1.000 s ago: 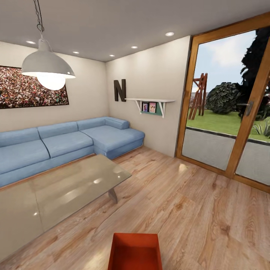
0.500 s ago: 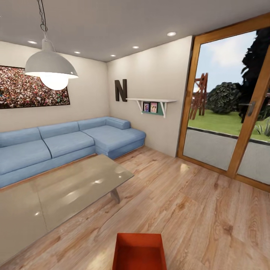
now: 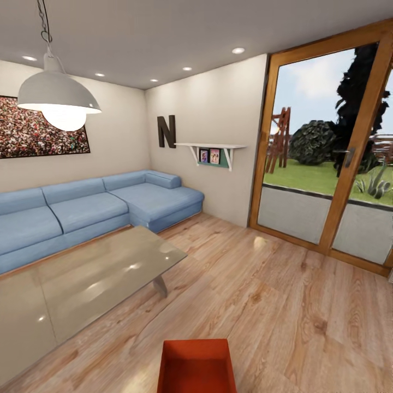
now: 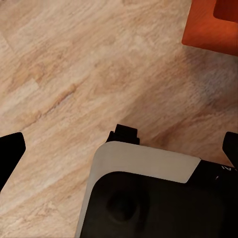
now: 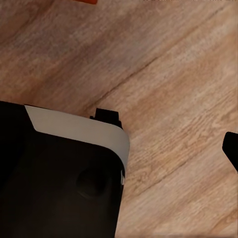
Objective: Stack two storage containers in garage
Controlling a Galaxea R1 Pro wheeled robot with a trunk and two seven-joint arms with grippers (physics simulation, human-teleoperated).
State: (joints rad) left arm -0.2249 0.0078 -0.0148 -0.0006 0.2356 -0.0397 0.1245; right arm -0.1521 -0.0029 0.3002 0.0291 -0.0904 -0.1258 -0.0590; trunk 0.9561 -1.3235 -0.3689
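Living room, left to right: pendant lamp (image 3: 58, 101), blue sofa (image 3: 93, 204) along the wall, glass coffee table (image 3: 82, 278), glass doors (image 3: 327, 158) onto a lawn. One orange-red storage container (image 3: 196, 364) sits on the wood plank floor (image 3: 284, 305), low centre, open side up. Left gripper (image 4: 119, 144) spread wide, holding nothing, container corner nearby. Right gripper: one fingertip (image 5: 231, 146) visible, spread unclear.
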